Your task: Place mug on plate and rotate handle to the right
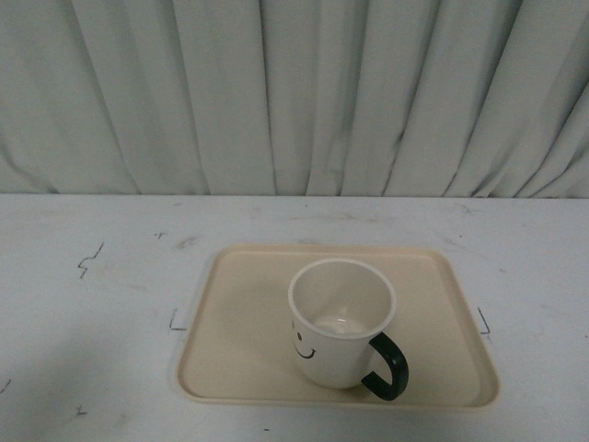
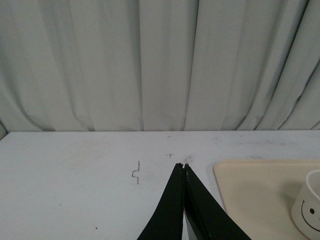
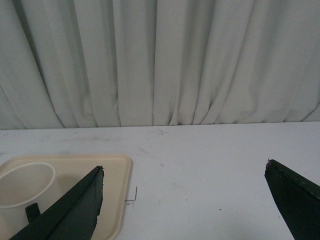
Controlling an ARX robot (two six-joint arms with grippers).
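Note:
The white mug [image 1: 339, 322] stands upright on the beige plate [image 1: 237, 341], toward its front middle. Its black handle [image 1: 386, 366] points to the front right, and the smiley face [image 1: 303, 344] faces front left. Neither arm shows in the front view. In the left wrist view my left gripper [image 2: 182, 166] is shut and empty over the table, left of the plate [image 2: 250, 190] and the mug [image 2: 309, 210]. In the right wrist view my right gripper [image 3: 184, 167] is open wide and empty, to the right of the plate [image 3: 112, 195] and the mug [image 3: 22, 187].
The white table [image 1: 92, 350] carries small black corner marks [image 1: 89, 259] around the plate. A pale pleated curtain [image 1: 294, 92] hangs behind the table's far edge.

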